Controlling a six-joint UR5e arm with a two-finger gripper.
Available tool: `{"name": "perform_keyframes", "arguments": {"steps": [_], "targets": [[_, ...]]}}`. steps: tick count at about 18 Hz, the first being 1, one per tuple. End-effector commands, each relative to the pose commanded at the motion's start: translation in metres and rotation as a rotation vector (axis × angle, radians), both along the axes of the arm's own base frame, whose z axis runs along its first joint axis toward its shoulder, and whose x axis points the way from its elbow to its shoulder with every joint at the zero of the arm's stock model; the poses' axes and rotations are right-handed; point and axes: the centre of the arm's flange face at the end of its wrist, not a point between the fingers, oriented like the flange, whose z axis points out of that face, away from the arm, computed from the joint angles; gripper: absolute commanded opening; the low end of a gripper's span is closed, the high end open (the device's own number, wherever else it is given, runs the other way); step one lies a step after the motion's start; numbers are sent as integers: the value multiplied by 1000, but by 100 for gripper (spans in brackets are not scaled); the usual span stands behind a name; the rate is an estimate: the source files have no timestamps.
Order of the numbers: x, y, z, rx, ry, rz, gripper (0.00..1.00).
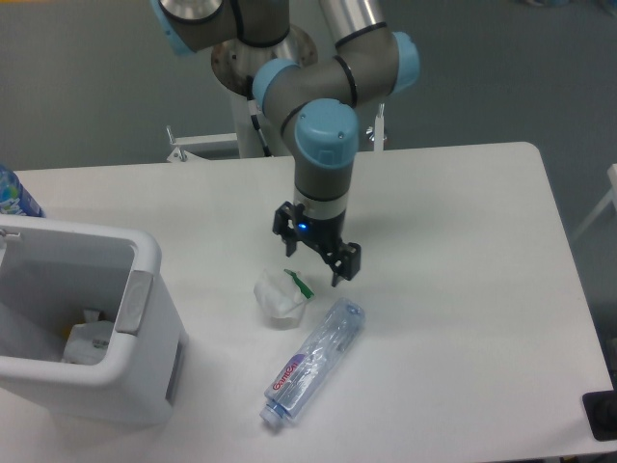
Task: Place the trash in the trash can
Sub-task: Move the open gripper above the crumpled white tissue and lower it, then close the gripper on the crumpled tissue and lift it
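So the claw (317,254) is hanging over the table (463,289) with its fingers spread wide and pointing down, nothing between them. There's a little blue light glowing on its body just above the fingers. One finger (286,237) sits to the upper left, the other (348,265) to the lower right.

The wrapper (281,295), a small crumpled white thing with a green bit sticking out on its right side, is lying on the table just below and a touch left of the claw. The green bit is right under the gap between the fingers as the camera sees it, near them but not touching. Can't tell from this angle how high above the table the claw actually is.

The bottle (314,362), clear and crushed with a pink-purple label, lies flat on a diagonal just below and right of the wrapper. Its cap end points down-left toward the front edge, its fat end points up-right and ends up below the claw's lower right finger. It's close to the wrapper but doesn't look like it's touching.

The trash can (145,289) is the white boxy bin over at the left, well apart from the claw and both bits of trash. It has a thick rounded rim with a grey patch on the near right side, and some white stuff already down inside.

A blue-labelled bottle (13,196) pokes in at the far left edge, behind the bin.
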Motion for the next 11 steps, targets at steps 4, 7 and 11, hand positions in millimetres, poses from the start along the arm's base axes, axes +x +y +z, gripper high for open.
{"name": "perform_keyframes", "arguments": {"steps": [4, 7, 11], "targets": [[6, 9, -9, 3, 5, -17, 100], [13, 16, -27, -20, -14, -36, 100], [17, 20, -42, -39, -32, -47, 100]]}}
